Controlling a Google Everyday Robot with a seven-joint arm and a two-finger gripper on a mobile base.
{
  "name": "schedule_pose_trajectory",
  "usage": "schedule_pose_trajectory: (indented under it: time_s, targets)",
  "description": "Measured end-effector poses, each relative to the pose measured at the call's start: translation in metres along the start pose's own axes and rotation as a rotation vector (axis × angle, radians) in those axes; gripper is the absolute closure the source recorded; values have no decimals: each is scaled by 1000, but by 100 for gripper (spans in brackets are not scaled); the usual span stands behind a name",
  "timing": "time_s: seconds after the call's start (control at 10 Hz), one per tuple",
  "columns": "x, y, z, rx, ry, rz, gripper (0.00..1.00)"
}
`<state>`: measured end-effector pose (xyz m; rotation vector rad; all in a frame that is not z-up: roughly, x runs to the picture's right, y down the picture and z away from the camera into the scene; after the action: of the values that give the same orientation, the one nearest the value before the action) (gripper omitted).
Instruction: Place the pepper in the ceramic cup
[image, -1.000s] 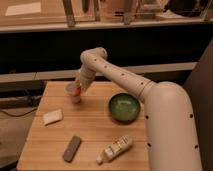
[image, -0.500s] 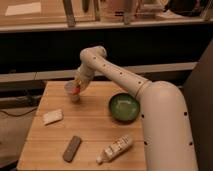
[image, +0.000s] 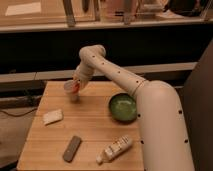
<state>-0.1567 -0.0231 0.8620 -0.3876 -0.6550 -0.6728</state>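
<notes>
Camera view, placement stage. The gripper (image: 76, 86) hangs at the back-left corner of the wooden table (image: 90, 135), directly over the mouth of the ceramic cup (image: 69, 93). The arm reaches to it from the right in a high bend. The pepper (image: 76, 90) shows as a small red-orange patch at the tip of the gripper, at the cup's rim on the side nearest the arm. How much of it lies below the rim is hidden.

Change over the last second: very little. The gripper remains above the cup, the arm's bend shifts only slightly, and the red patch stays at the same place against the rim. The cup has moved slightly to the left on the table.

Whether the gripper grips the pepper or has let it go cannot be told from this view. The pause over the cup suggests that transport is done and only release and withdrawal remain; a pepper caught on the rim could tip outward.

Well clear of the cup lie a dark green bowl (image: 122, 107), a white bottle (image: 115, 149), a dark block (image: 72, 148) and a pale pad (image: 52, 116) — none of them in the arm's way.
</notes>
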Motion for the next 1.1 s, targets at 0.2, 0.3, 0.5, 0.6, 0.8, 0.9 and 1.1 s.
schedule_pose_trajectory:
  time_s: [0.2, 0.3, 0.5, 0.6, 0.8, 0.9, 1.1]
  targets:
    - [0, -1, -2, 1, -4, -3, 100]
    - [0, -1, -3, 2, -5, -3, 100]
    - [1, -4, -5, 5, -6, -4, 100]
    - [2, -6, -6, 6, -8, -6, 100]
    - [1, -8, -7, 7, -10, -9, 100]
    - [1, -10, -8, 7, -11, -10, 100]
    - [2, -12, -9, 8, -12, -11, 100]
